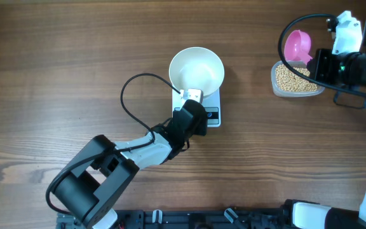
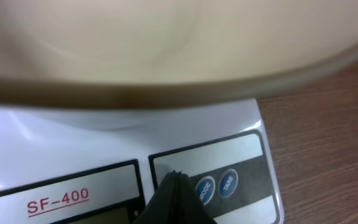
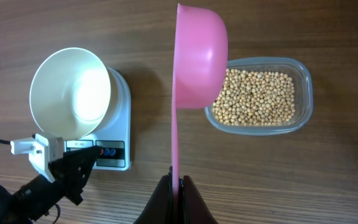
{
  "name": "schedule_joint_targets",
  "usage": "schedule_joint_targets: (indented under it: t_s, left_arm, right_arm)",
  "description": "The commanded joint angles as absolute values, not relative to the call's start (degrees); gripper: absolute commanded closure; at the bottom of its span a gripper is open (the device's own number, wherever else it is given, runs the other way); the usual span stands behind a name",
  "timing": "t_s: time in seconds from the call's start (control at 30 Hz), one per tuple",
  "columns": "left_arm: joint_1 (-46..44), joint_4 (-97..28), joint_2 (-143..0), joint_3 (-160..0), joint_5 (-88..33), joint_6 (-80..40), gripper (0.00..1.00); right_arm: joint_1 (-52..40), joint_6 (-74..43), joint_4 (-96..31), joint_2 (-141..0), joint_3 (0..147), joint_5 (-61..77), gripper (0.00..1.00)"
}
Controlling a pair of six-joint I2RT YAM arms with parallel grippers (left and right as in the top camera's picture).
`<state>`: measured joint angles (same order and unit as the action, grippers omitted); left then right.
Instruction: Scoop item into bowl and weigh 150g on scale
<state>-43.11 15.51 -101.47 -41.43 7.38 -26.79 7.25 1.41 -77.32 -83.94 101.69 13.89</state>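
One pink scoop [image 3: 201, 56], pinched in the right hand [image 3: 178, 185], points to 12 o'clock; beans [image 3: 260, 99] lie beside its cup, toward 4 o'clock.

We find the scale [image 1: 213, 102] near the middle of the table [image 1: 56, 63], with the bowl [image 1: 196, 69] standing on it and overhanging its back edge. The left gripper [image 2: 176, 186] sits at the scale's front panel, just left of its buttons. Well to the scale's right lies a container [image 1: 276, 88] holding the beans [image 1: 291, 77]. The scoop [image 1: 297, 46], in the right gripper [image 3: 179, 183], hangs over the container's rim.
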Motion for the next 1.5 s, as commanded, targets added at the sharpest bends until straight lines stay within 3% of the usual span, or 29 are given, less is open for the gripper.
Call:
schedule_joint_targets:
  t_s: [0.0, 0.67, 1.47]
  left_arm:
    - [-42.9, 15.0, -103.8, -41.0, 7.0, -26.1, 0.96]
    - [-42.9, 12.6, -103.8, -41.0, 2.8, -26.1, 0.96]
    - [-42.9, 9.2, -103.8, -41.0, 7.6, -26.1, 0.96]
  right_arm:
    - [7.4, 2.0, -77.2, -84.2, 102.6, 13.5, 0.96]
    - [7.4, 2.0, -77.2, -84.2, 102.6, 13.3, 0.96]
    - [7.4, 2.0, -77.2, -84.2, 102.6, 13.3, 0.96]
